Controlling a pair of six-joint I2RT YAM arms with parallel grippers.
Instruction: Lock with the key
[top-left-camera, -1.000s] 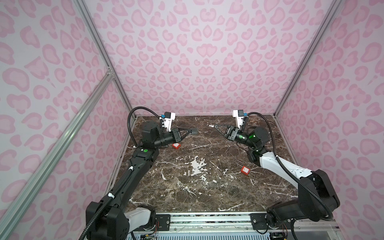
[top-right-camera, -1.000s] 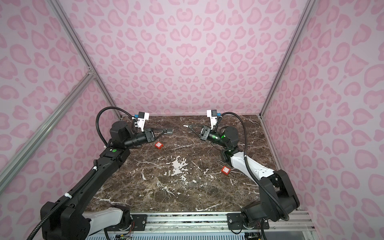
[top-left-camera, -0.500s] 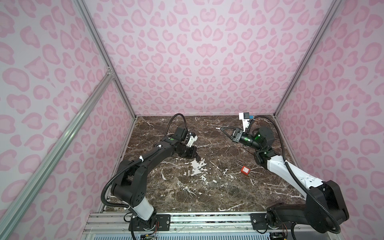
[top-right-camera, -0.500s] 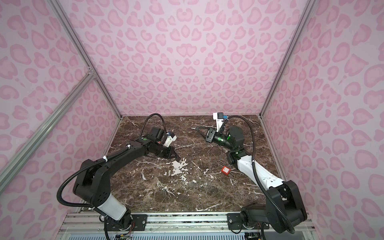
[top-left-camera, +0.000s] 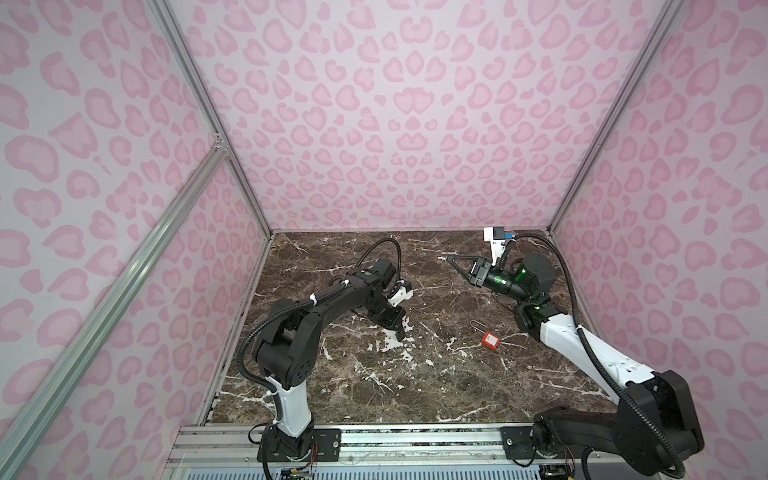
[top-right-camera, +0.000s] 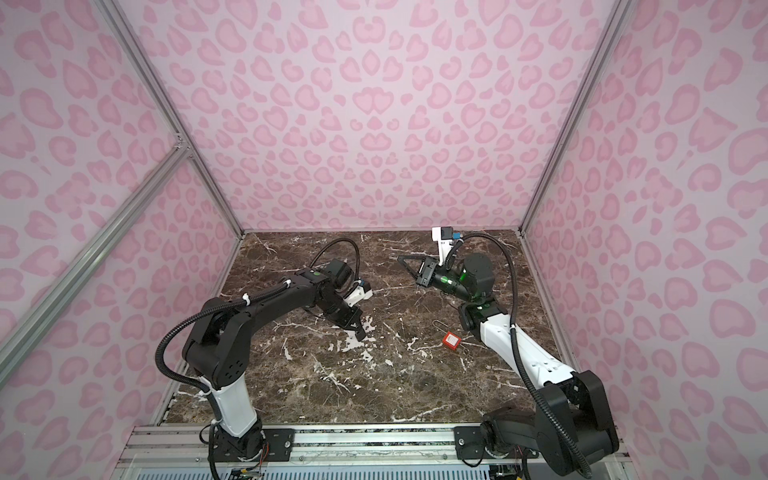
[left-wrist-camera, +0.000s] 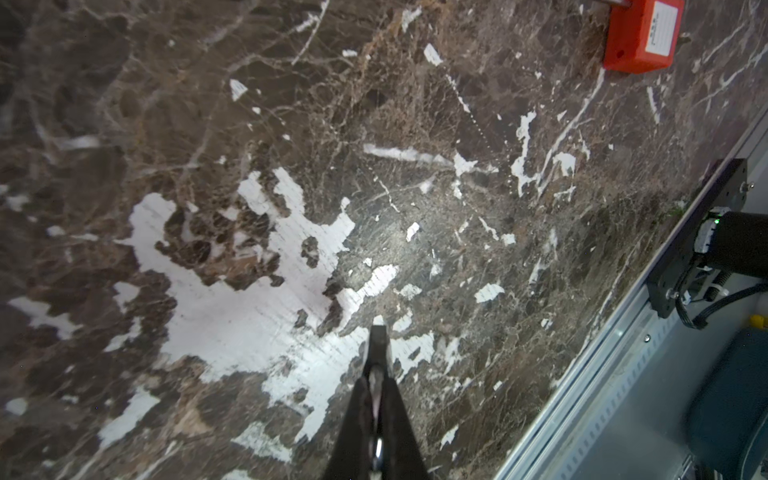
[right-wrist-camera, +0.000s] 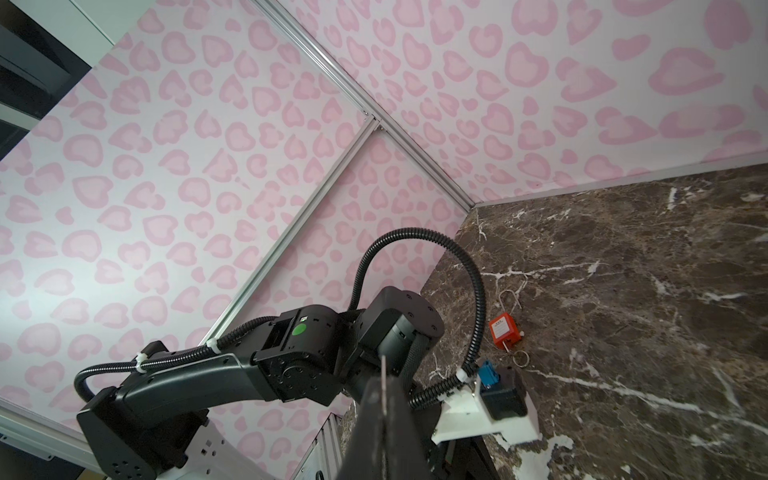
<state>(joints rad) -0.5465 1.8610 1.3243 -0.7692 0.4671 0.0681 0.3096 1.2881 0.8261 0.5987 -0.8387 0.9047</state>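
- The red padlock (top-left-camera: 491, 341) is lying flat on the marble table (top-left-camera: 415, 395), label side up. It is sitting on the right half, just beside my right arm's forearm and touching neither gripper.
- Its long axis is running slantwise across the table. The silver shackle (top-left-camera: 476, 325) is pointing toward the back wall and the middle, and the red body's bottom is facing the front rail and the right wall.
- In the right wrist view a small key ring (right-wrist-camera: 520, 357) is lying at the bottom end of another red padlock, beside my left arm, with a thin stem between it and the body. I am taking that for the key sitting in the keyway, though it is too small to be sure.
- I am holding my left gripper (top-left-camera: 402, 334) low over the white-flecked middle of the table, well apart from the padlock, its fingertips (left-wrist-camera: 378, 336) pressed together on nothing I can make out.
- I am keeping my right gripper (top-left-camera: 443, 258) raised near the back, aimed away from the padlock, fingers (right-wrist-camera: 374, 399) pressed together. Whether something thin is pinched there I cannot tell.
- I am judging this as the approach step, with the padlock not yet touched.
- The next move is calling for spreading one pair of fingers to steady the red body, then bringing the other to the bottom end along that slanted axis.
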